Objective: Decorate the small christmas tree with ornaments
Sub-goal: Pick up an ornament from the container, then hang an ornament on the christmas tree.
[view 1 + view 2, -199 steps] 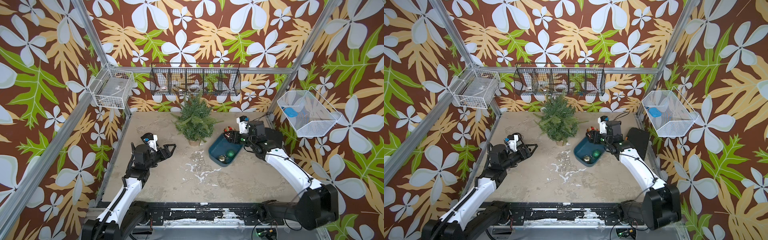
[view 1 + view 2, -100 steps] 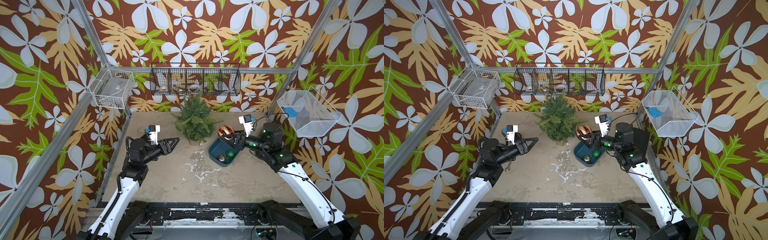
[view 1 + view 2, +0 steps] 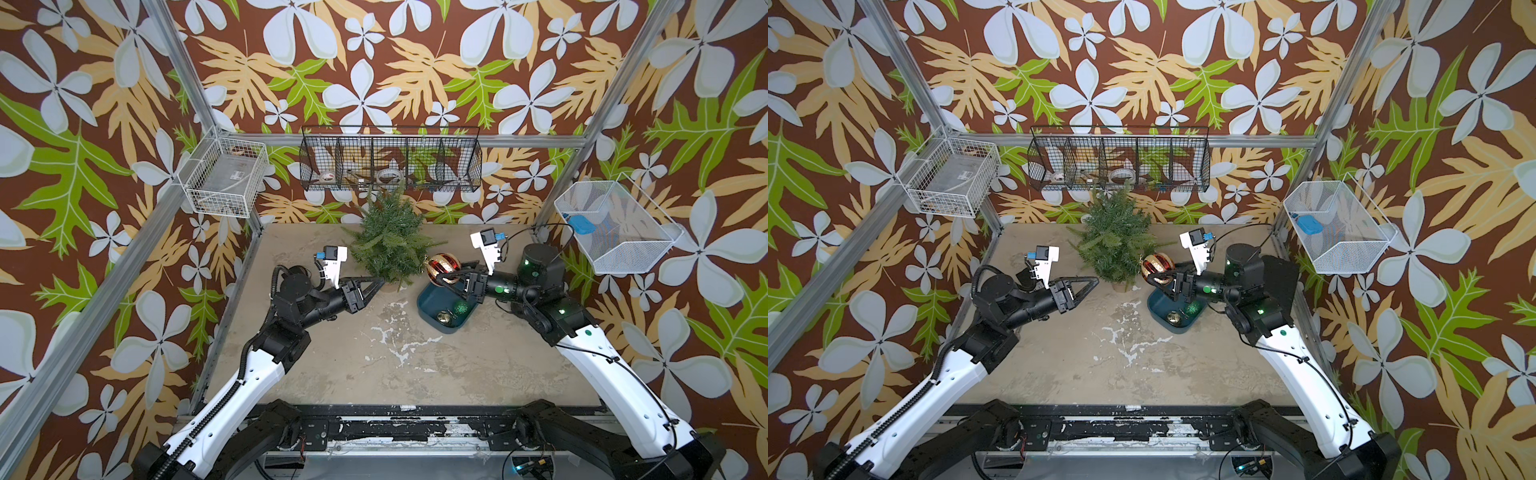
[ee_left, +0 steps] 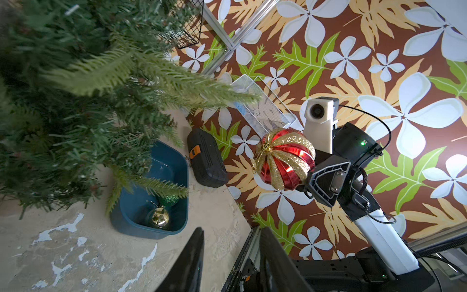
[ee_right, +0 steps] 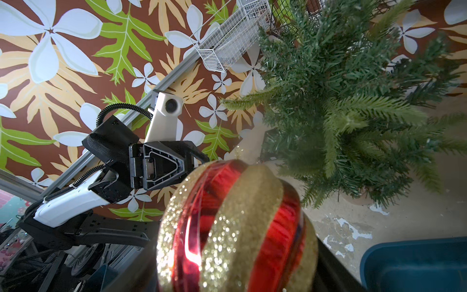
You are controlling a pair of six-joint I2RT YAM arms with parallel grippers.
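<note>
**Red bauble held up beside the tree**

Nearest the front, the dark blue tray [image 3: 428, 301] sits on the worn table [image 3: 353, 365] with two ornaments inside. One is a gold bauble [image 3: 443, 318], small and mirror-shiny. Just behind it is a glittery green bauble [image 3: 461, 308].

Over the tray's far end, the right gripper [image 3: 445, 275] pinches the red bauble [image 3: 444, 264]. It is the largest of the three, glossy red with gold glitter stripes running to a gold cap. The jaws close on the side of the ball away from the tree, and the cap points toward the branches. The ball hangs clear of the tray, just beside the tree's low right branches.

Across from it, the left gripper [image 3: 376, 284] has its jaws parted with nothing between them. Its tips are at the low left branches, but whether they touch cannot be told.

Farthest back stands the small christmas tree [image 3: 388, 245], upright, cone-shaped and dark green, with needled branches on a short tan base.
</note>
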